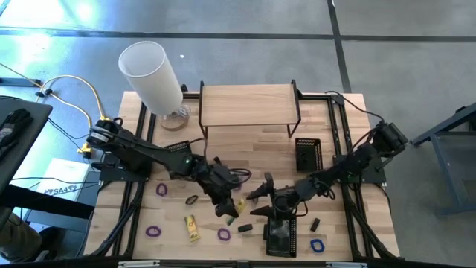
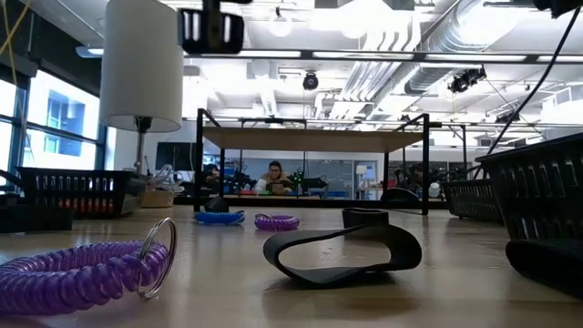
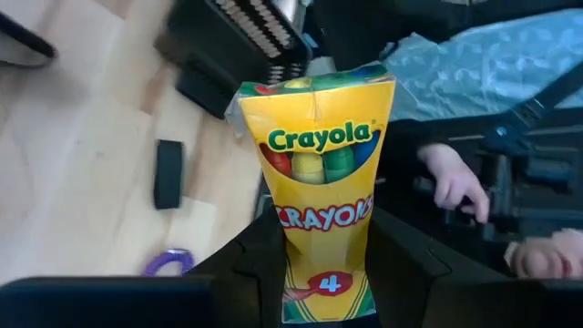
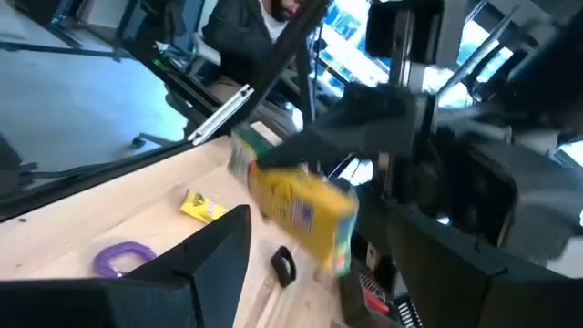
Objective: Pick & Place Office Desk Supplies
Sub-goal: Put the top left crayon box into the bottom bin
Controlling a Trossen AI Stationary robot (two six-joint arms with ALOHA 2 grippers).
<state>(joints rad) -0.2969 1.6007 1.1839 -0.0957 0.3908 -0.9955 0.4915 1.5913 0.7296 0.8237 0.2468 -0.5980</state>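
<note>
The left arm reaches in from the table's point(image 1: 119, 216) left edge toward the middle of its front half, its left gripper point(image 3: 328, 273) clamped on a yellow crayon box point(image 3: 323, 182) lifted above the tabletop. The right arm stretches in from the right edge, its right gripper point(image 1: 262, 195) spread wide and empty, just beside the box, over a black mesh tray point(image 1: 281, 234) at the front edge.

Yellow crayon box point(image 3: 323, 182), upright between fingers

A crayon box point(image 3: 321, 182) is held above the table point(image 1: 327, 231) near its middle, left of a mesh tray point(image 1: 281, 237); a second tray point(image 1: 307, 153) stands farther right.
</note>
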